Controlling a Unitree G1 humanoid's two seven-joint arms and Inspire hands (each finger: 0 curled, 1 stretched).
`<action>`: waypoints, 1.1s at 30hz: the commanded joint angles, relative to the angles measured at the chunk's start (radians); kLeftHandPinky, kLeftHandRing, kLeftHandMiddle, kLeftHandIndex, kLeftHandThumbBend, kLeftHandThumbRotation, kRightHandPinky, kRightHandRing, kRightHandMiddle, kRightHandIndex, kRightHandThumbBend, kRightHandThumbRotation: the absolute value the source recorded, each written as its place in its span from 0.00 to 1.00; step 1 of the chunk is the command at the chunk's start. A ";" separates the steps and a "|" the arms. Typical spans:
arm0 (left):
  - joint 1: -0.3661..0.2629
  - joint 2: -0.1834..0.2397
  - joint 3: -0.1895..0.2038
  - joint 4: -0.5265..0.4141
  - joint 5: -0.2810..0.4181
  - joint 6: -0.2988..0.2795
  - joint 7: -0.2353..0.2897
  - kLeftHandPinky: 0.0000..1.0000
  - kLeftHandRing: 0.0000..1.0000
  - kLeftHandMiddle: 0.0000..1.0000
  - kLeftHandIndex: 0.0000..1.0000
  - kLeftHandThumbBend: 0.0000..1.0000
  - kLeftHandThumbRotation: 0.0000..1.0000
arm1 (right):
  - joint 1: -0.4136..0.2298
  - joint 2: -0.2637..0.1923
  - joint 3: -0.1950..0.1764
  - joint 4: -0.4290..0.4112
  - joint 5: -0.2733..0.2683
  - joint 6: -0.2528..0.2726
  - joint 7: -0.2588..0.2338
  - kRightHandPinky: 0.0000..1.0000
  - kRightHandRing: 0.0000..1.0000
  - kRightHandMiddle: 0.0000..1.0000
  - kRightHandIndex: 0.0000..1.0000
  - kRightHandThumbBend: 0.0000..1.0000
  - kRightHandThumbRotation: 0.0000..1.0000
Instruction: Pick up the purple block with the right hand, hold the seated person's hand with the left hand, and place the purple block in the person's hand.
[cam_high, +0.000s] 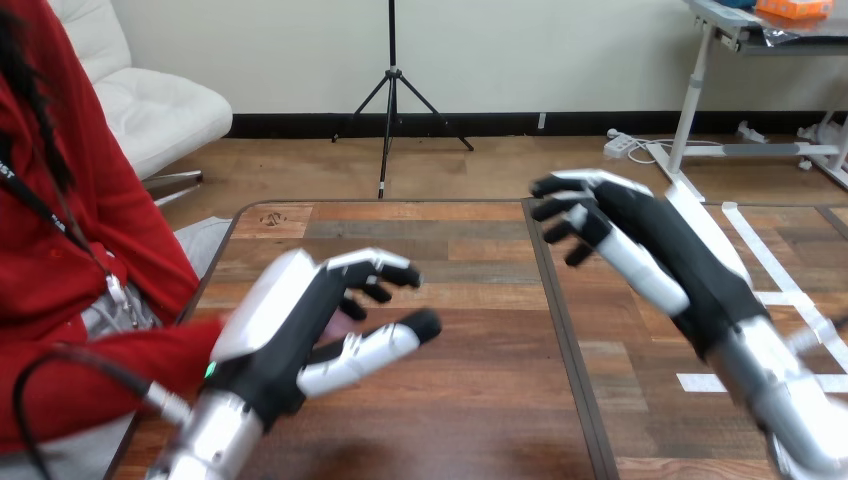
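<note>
My left hand (285, 325) holds its fingers half open by the person's hand (347, 318) over the desk (450, 420). My right hand (640, 240) hangs well apart from them. I cannot tell if it carries the purple block, which would miss the palm if released here.

Left hand (290, 330) black-and-white; right hand (640, 240) alike; table (470, 420) brown patchwork wood-grain.

Cannot see most of the person's hand (347, 318), covered by the back of the left hand (285, 325); just a sliver between the parted fingers (385, 268) and thumb (375, 350). Cannot tell what lies in that palm. Cannot see the inner side of the right hand (650, 255), turned away. Cut off at the bottom edge: left forearm (210, 435), right forearm (795, 405). Cut off at right and bottom: wooden table (470, 400).
</note>
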 joint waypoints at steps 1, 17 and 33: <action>0.018 -0.026 0.038 0.020 -0.058 -0.086 0.049 0.62 0.73 0.76 0.68 0.65 0.99 | 0.037 0.054 -0.025 -0.084 0.028 -0.054 -0.038 0.57 0.68 0.77 0.80 0.73 1.00; 0.100 -0.044 0.073 0.126 -0.179 -0.266 0.085 0.62 0.70 0.72 0.68 0.64 1.00 | 0.239 0.189 0.000 -0.097 0.044 -0.159 -0.105 0.56 0.67 0.73 0.78 0.78 1.00; 0.088 -0.057 0.090 0.279 -0.401 -0.433 -0.039 0.68 0.73 0.75 0.75 0.63 1.00 | 0.375 0.308 0.047 -0.028 0.100 -0.253 -0.087 0.56 0.67 0.73 0.78 0.76 1.00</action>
